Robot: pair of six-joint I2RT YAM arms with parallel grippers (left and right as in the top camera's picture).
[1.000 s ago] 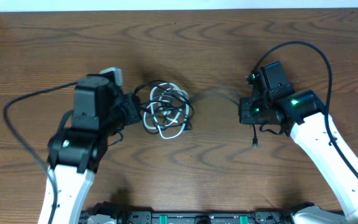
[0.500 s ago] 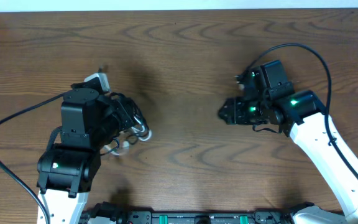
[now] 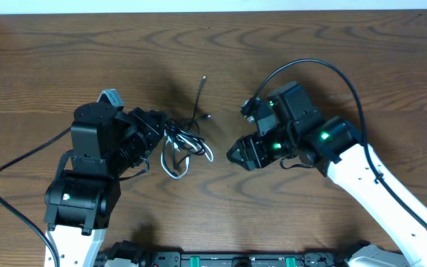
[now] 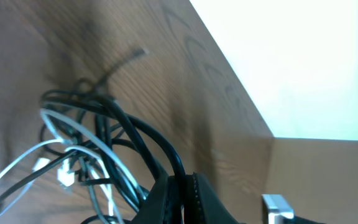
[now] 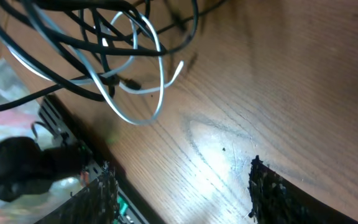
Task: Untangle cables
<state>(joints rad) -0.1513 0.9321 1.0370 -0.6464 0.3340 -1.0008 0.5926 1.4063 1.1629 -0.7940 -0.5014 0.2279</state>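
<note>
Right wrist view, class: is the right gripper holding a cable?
No, the right gripper is open with only table between its jaws, and the cables are apart from it.

**Camera positions: three views, one shared tangle**

Overhead: we look straight down on the brown wood-grain table from well above, its far edge along the frame's top. Left wrist: near the cables, raised well above the table. It faces across the tangle of thin black and white cables toward that far edge. Right wrist: near, tilted down at the tabletop, and we see the same tangle from the opposite side. All three views share it.
</note>
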